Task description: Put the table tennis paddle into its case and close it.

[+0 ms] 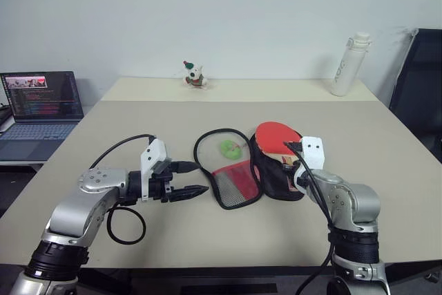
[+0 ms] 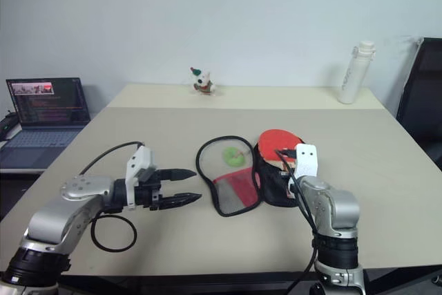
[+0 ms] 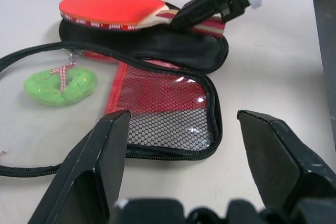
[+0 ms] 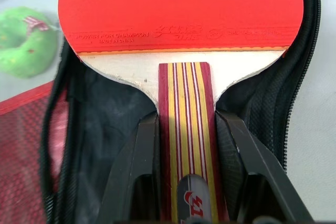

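The left gripper hangs over the surface at about 8 o'clock from the case, its jaws spread wide and grasping nothing, pointing toward the case's mesh side. The right gripper sits at about 4 o'clock from the case, its jaws clenched on the striped handle of the paddle, one finger on each side of it.

The case lies unzipped and opened flat near the middle of the surface. Its red half with the black mesh pocket lies toward 9 o'clock, and its black half toward 3 o'clock. The paddle's red face rests over the black half, with the round head toward 12 o'clock. A green charm lies on the surface inside the loop of the open zipper, at about 11 o'clock from the mesh pocket.

Farther off, a small toy figure stands at 12 o'clock by the far edge, a white bottle at 2 o'clock, and an open laptop at 10 o'clock beside the surface.
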